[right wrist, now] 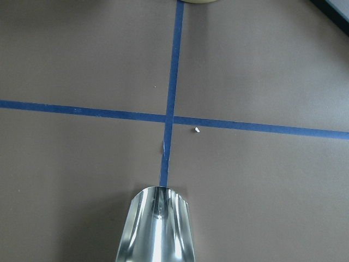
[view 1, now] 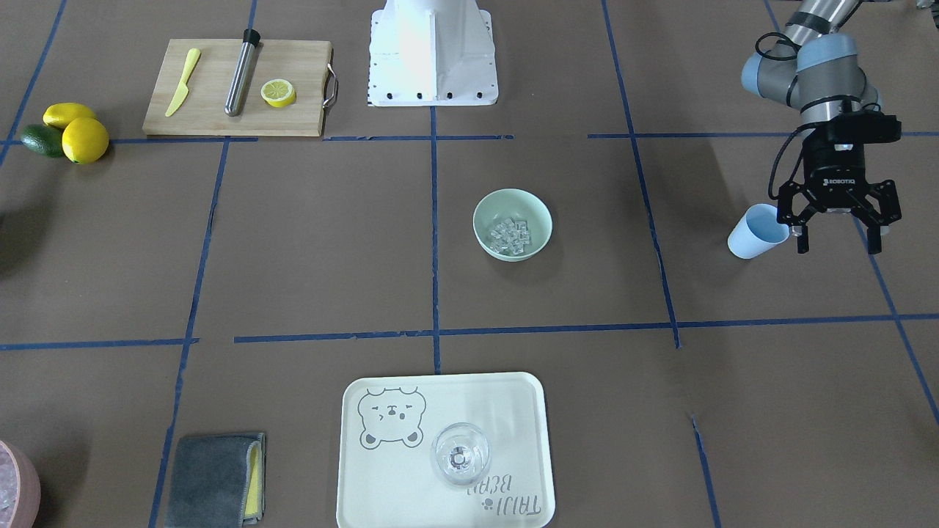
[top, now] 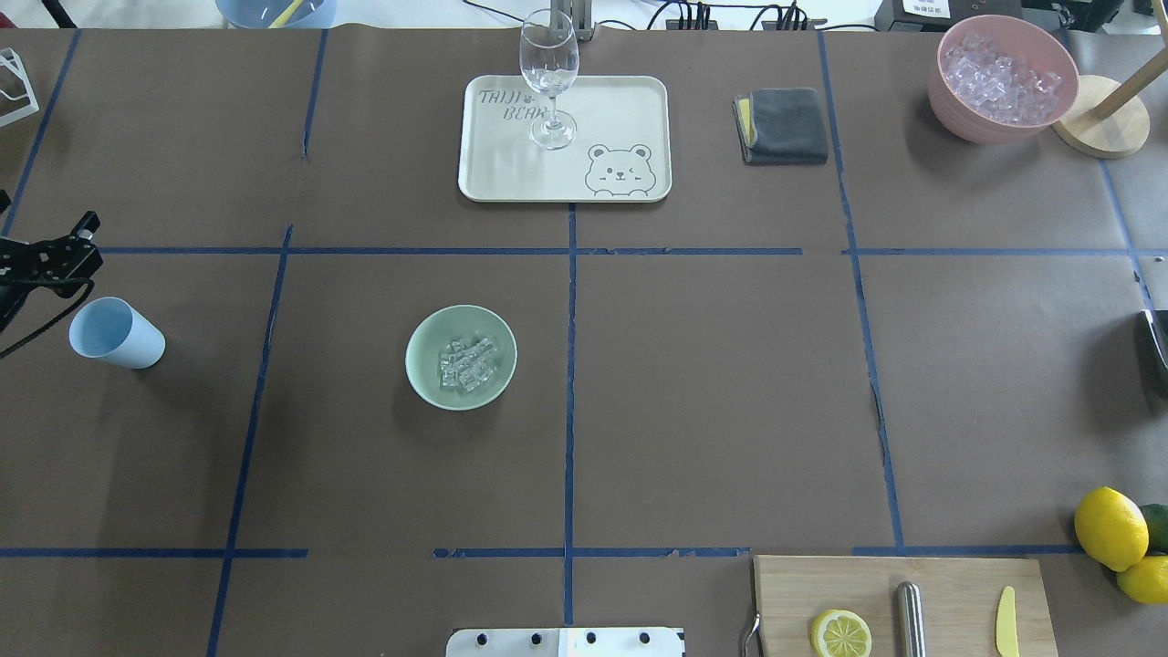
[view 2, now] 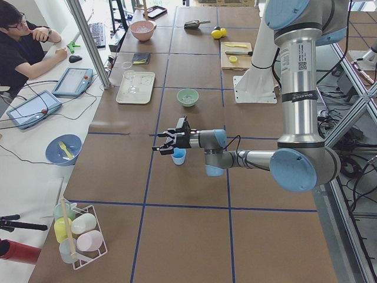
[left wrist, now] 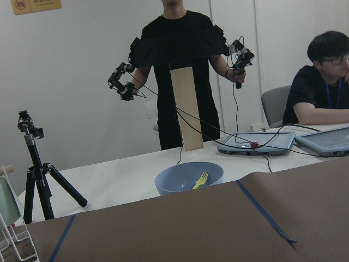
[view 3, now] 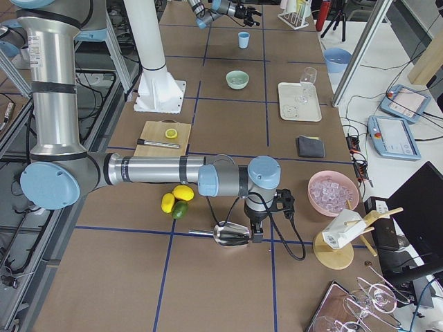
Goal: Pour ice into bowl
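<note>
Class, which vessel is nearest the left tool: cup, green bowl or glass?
The light blue cup, just beside the left tool; bowl and glass sit far off.

Bare table point(top: 712, 392) lies open on every side of the mint-green bowl point(top: 461, 357), its rim open from above. The nearest obstacles stand well apart: a light blue cup point(top: 117, 333) near the robot's left edge, the left claw point(view 1: 838, 248) spread-fingered just beside it, and a tall wine glass point(top: 549, 78) on the tray point(top: 630, 100) at the far side. A cutting board point(top: 949, 593) fills the near right corner.
</note>
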`<action>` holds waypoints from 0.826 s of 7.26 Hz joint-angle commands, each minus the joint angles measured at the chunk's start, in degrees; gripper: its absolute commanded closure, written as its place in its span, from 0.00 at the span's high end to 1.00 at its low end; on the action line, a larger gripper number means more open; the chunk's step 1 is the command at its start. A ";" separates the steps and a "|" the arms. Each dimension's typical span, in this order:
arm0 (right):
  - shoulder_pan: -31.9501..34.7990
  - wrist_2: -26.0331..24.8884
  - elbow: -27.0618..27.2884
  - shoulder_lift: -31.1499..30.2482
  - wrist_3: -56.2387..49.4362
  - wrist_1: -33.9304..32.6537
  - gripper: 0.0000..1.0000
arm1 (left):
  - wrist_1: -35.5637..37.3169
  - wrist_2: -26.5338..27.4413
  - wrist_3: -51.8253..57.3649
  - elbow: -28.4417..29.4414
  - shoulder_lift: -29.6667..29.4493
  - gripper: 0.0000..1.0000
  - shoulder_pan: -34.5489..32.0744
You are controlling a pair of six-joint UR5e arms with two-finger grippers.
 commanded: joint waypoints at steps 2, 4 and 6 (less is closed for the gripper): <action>0.00 0.44 4.54 0.23 0.09 -0.03 1.00 | 11.00 -32.05 18.89 -0.31 0.27 1.00 -21.78; -0.44 4.82 10.08 -0.21 0.09 0.23 1.00 | 36.39 -50.65 25.51 -5.65 -3.22 1.00 -36.27; -4.28 7.56 12.81 0.84 9.25 5.12 1.00 | 56.95 -60.16 26.33 -7.17 -5.45 1.00 -44.61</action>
